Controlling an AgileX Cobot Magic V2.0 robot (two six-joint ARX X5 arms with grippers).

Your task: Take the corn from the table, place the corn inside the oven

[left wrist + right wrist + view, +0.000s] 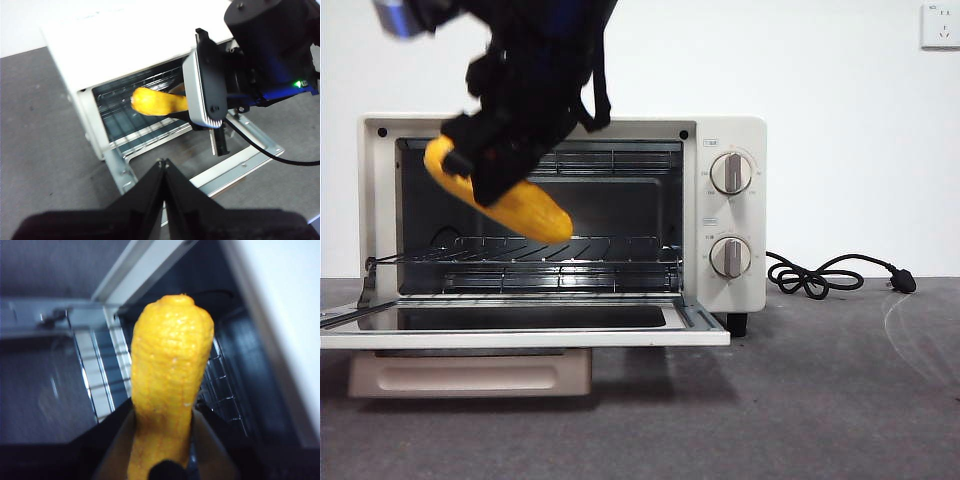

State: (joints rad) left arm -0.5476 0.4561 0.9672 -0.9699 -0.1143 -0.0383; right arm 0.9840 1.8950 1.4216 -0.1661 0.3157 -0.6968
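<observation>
The yellow corn (510,200) hangs tilted in front of the oven's (735,215) open mouth, its free end low and to the right, just above the wire rack (535,250). My right gripper (495,160) is shut on the corn (170,390) near its upper end, coming down from the top of the front view. The left wrist view shows the corn (157,102) poking toward the oven cavity. My left gripper (164,172) is shut with nothing in it, held back above the table in front of the open door (245,160).
The oven door (520,330) lies folded down level above the dark grey table (820,400). Two knobs (730,172) sit on the oven's right panel. A black cord (830,275) coils on the table to the right. A wall socket (940,25) is high at the right.
</observation>
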